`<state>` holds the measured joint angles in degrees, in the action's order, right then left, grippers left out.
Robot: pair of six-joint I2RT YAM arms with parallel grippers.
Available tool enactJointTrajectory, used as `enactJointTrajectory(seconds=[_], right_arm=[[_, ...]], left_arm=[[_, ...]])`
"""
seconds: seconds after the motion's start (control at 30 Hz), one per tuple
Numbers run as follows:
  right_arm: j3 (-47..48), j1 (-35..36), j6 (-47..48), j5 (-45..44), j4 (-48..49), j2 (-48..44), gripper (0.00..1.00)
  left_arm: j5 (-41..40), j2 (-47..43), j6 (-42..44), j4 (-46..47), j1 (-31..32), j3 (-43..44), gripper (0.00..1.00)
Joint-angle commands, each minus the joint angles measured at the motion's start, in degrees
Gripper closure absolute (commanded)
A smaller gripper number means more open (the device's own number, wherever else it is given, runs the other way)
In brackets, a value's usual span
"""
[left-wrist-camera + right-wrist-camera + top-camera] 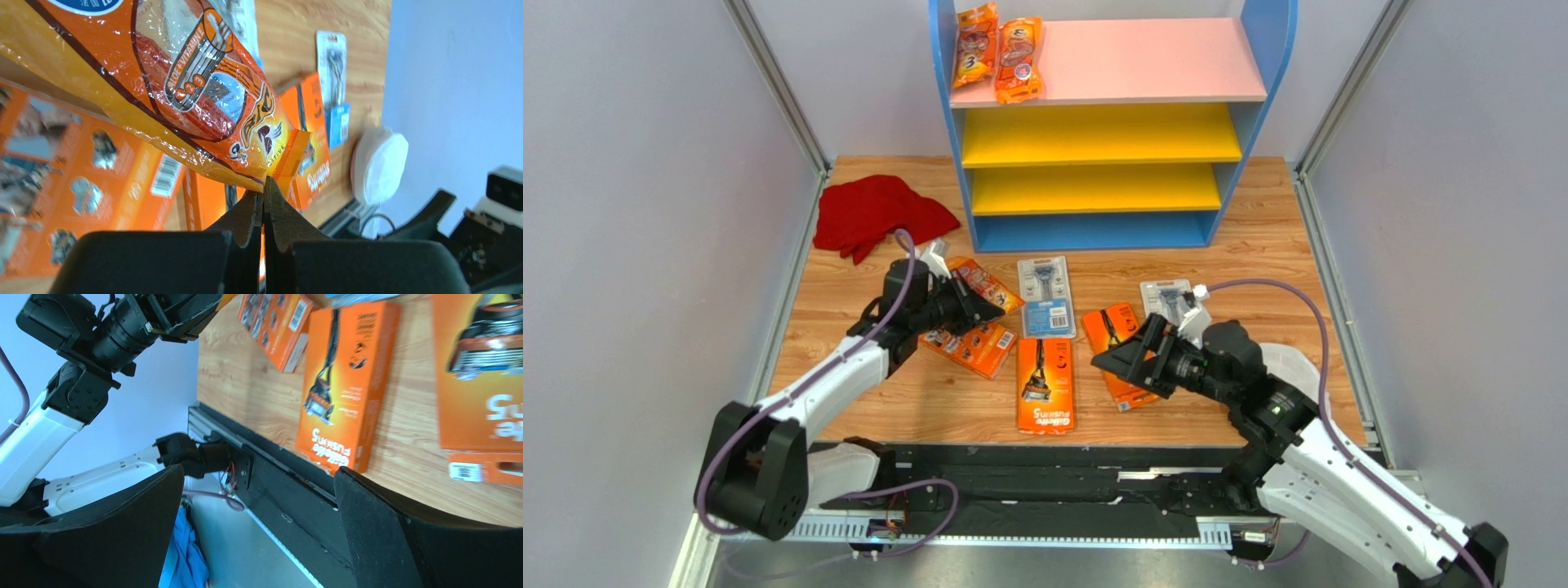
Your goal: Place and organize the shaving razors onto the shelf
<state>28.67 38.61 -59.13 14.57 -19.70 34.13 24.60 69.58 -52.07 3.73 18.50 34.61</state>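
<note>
Two orange bags (997, 52) lie on the shelf (1274, 49), on its pink top board (1149, 61); my left gripper (264, 199) pinches a third bag (202, 92) by its edge, and my right gripper (258, 502) holds its jaws spread.

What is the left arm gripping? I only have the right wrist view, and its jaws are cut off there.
Observer: The left gripper has its jaws shut on the edge of a narrow orange bag.
Operator: Anything on the shelf yet?
Observer: Two more orange bags lie at the left end of the shelf's pink top board.
Operator: What else am I missing?
Observer: A red cloth lies on the table left of the shelf.
</note>
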Motion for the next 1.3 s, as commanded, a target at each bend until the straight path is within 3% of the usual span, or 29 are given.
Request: enactJointTrajectory(seconds=[0.0,0.33,0.63,0.8,1.0,1.27], right_arm=[[-0.10,7.26,-3.26,-2.00,14.06,5.75,0.03],[0.52,14.82,-6.34,-3.32,32.51,16.84,0.02],[0.86,18.16,-6.78,-4.46,39.47,21.15,0.02],[3.85,19.22,-6.08,-4.98,36.31,24.40,0.05],[4.03,19.40,-6.87,-5.16,37.46,26.16,0.23],[3.15,19.40,-7.66,-5.60,39.39,26.69,0.35]], left_arm=[[1.24,-7.96,2.24,-6.00,3.11,-1.21,1.00],[2.73,-26.50,4.08,-14.44,10.40,-3.67,1.00],[2.91,-30.12,6.46,-16.12,17.35,-4.11,1.00],[3.00,-30.38,6.11,-13.49,20.43,-4.46,1.00],[5.11,-29.85,6.55,-11.29,22.71,-4.46,1.00],[7.30,-29.77,7.95,-10.49,24.83,-4.55,1.00]])
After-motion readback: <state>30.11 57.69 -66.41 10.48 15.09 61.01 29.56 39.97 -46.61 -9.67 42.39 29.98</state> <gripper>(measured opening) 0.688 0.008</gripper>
